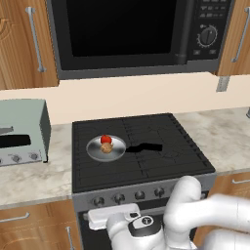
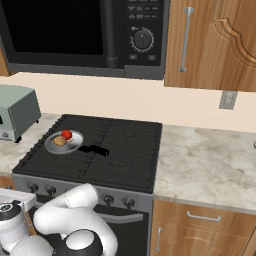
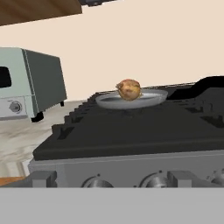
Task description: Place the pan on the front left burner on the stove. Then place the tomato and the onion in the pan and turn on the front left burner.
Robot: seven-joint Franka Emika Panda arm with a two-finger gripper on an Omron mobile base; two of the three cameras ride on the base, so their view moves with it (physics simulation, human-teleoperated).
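Pan [image 1: 106, 147] sat on the rear left burner [image 1: 100, 168], tomato [image 1: 105, 139] at 12 o'clock of the onion [image 1: 107, 148] inside (both placed). Tool [image 3: 111, 181], fingers apart, faced the knobs [image 3: 154, 180]; turning one seemed next.

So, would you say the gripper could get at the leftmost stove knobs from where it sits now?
Probably yes. In the hand view the open gripper sits low, facing the stove's front strip, with the knobs just ahead and nothing between. The pan, holding the tomato and onion, sits well above that path.
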